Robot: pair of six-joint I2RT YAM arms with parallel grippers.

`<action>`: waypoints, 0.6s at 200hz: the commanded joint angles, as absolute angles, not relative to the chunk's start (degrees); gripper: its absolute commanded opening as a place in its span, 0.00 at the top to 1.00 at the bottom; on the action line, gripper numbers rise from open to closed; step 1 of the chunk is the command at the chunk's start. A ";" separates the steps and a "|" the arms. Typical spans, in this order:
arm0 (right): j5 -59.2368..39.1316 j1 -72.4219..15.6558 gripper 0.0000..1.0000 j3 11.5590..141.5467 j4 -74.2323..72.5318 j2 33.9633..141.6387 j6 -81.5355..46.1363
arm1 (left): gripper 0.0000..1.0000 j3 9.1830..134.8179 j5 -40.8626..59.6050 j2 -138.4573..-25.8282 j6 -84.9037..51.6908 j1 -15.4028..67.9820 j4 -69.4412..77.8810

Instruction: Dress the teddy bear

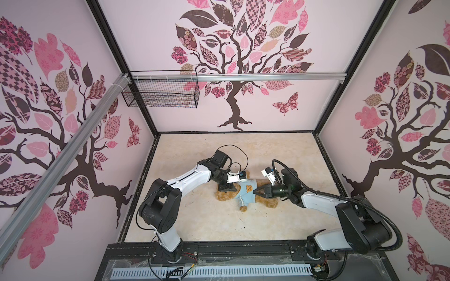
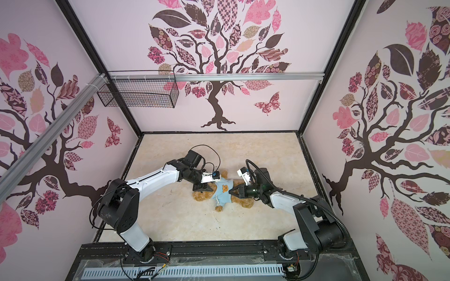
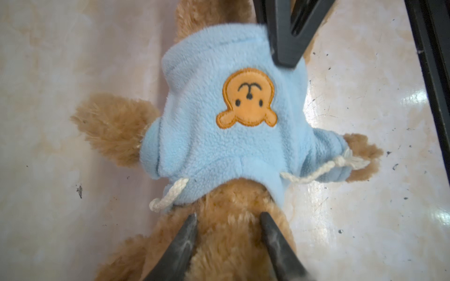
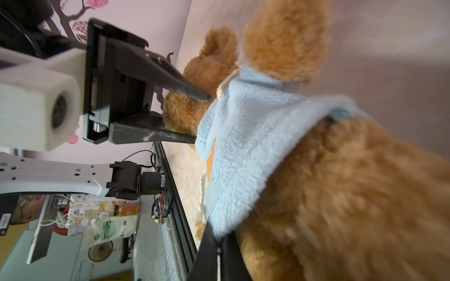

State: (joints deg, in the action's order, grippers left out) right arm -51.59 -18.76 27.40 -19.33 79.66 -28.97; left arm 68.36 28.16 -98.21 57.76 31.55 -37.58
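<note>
Right hand pinches the shirt hem, probably to tug it down; left hand clamps the teddy bear, likely anchoring it.

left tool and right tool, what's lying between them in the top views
The teddy bear's torso, wearing the light blue shirt with its orange bear-face emblem facing up. Both top views and the left wrist view show it.

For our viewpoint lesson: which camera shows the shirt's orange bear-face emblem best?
Left wrist view: the emblem is large, sharp, face-on. Both top views show it tiny; the right wrist view catches only an orange sliver.
</note>
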 commanded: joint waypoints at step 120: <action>-39.25 -15.21 0.63 26.17 -7.25 68.53 -24.11 | 0.40 71.98 37.93 -96.77 49.46 31.15 -30.22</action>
